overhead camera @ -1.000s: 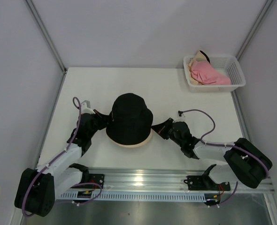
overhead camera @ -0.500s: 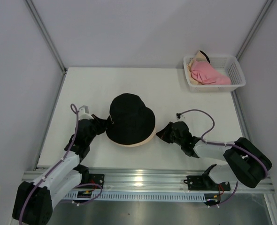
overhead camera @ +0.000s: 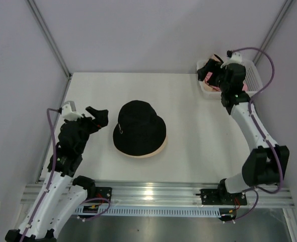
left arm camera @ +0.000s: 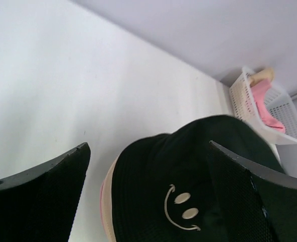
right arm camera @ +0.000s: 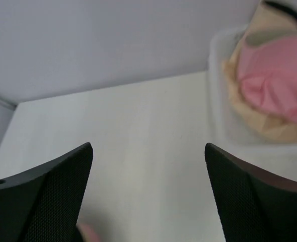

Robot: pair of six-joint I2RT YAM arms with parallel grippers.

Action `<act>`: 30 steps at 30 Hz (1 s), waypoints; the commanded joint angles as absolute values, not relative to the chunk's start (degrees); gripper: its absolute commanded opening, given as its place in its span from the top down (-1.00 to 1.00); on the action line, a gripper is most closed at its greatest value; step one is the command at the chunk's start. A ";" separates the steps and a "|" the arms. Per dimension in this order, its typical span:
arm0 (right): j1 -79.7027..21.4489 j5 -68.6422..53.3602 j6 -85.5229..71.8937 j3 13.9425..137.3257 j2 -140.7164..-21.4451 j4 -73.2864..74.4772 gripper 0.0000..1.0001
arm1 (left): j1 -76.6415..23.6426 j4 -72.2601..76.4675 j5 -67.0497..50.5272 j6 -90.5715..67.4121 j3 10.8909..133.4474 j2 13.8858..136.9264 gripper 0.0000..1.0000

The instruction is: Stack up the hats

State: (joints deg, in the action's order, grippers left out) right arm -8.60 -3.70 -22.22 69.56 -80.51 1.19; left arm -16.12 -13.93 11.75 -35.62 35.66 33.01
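Both arms are drawing away from the black hat [overhead camera: 139, 127], which is sitting on a pale peach hat [overhead camera: 156, 151] at mid-table [overhead camera: 189, 106]. The left gripper [overhead camera: 99, 116] is hanging wide open and empty just beside the stack, while the right gripper [overhead camera: 207, 75], likewise spread and empty, is hovering at the white basket [overhead camera: 254, 75] containing the pink hat [right arm camera: 277, 70].

A white surface [overhead camera: 199, 126] sits boxed in by plain lilac-grey walls [overhead camera: 153, 35] — slim metal corner posts [overhead camera: 49, 39] slant up at the back, and a ribbed aluminium rail [overhead camera: 158, 195] lines the near edge, glinting under soft, even light
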 commanded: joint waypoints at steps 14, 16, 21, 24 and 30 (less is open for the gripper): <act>-1.32 -2.20 21.17 128.94 -134.12 25.24 -0.99 | -14.33 -25.23 9.23 -24.87 53.35 46.93 -0.99; -1.14 -1.23 21.62 125.87 -133.51 22.69 -0.99 | -13.54 -25.23 8.70 -24.44 54.05 48.77 -0.99; -1.49 2.80 23.46 123.75 -133.85 17.67 -0.99 | -12.57 -24.79 6.33 -24.35 55.28 52.55 -0.99; -2.28 3.95 26.36 123.75 -134.03 17.23 -0.98 | -12.39 -24.26 5.89 -24.70 55.28 53.79 -0.99; -0.88 0.80 26.28 124.10 -134.56 13.19 -0.99 | -12.22 -23.12 5.19 -24.61 55.46 55.28 -0.99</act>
